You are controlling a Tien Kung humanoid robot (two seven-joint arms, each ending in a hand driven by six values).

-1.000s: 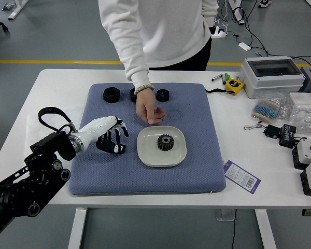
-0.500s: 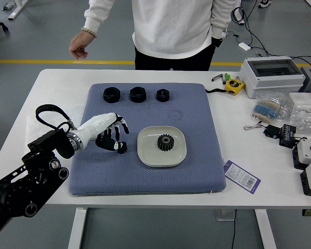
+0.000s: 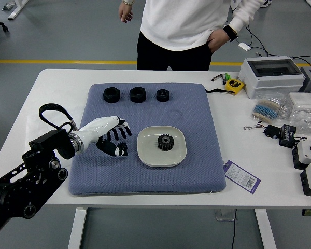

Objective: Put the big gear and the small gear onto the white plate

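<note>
Now the person's hand (image 3: pixel 126 12) has withdrawn from eleven o'clock of the white plate (image 3: pixel 145 156), freeing the left hand (image 3: pixel 106 136), fingers apart at nine o'clock, to add the probable small gear (image 3: pixel 123 149) by its thumb to the gear (image 3: pixel 166 142) aboard.

There are three black nuts (image 3: pixel 138 94), one plate (image 3: pixel 147 158), one gear (image 3: pixel 165 142) on it.

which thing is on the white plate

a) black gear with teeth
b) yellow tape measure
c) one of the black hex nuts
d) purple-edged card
a: the black gear rests near the middle of the white plate, its teeth showing around its edge.
</note>
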